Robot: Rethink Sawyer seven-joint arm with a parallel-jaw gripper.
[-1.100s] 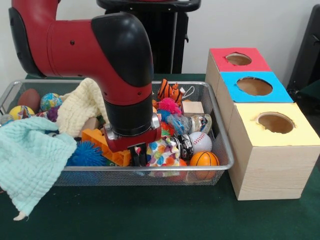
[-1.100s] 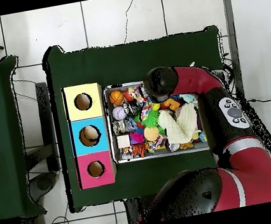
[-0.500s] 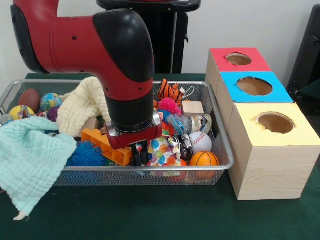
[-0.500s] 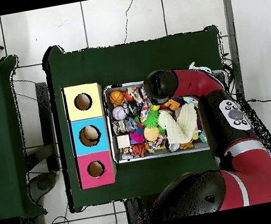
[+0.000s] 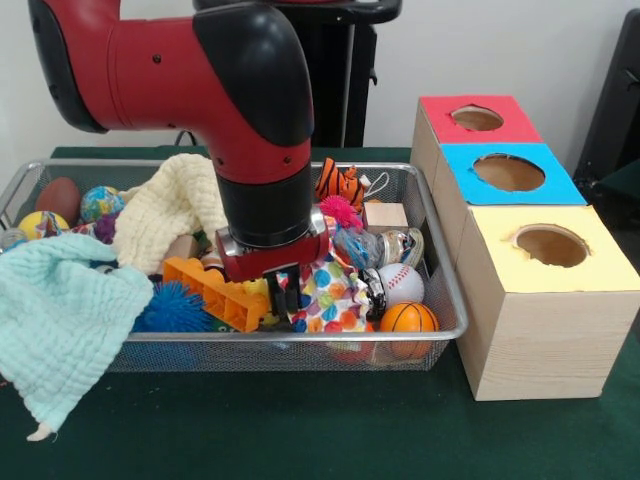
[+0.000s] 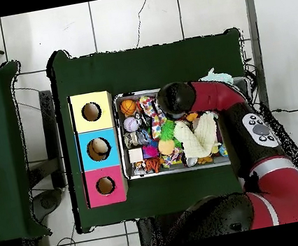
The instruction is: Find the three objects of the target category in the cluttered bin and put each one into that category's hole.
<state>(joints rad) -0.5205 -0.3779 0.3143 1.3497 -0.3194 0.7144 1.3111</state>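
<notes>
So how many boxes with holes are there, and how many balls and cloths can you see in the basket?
Boxes with holes: 3, red, blue, yellow
Sports balls: 3, baseball, basketball, brown football
Cloths: 3, mint, cream, dotted one at the gripper
Total: 9

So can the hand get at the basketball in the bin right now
Probably not at once: the hand is shut on the colourful cloth. The basketball itself lies uncovered at the bin's front corner.
</notes>
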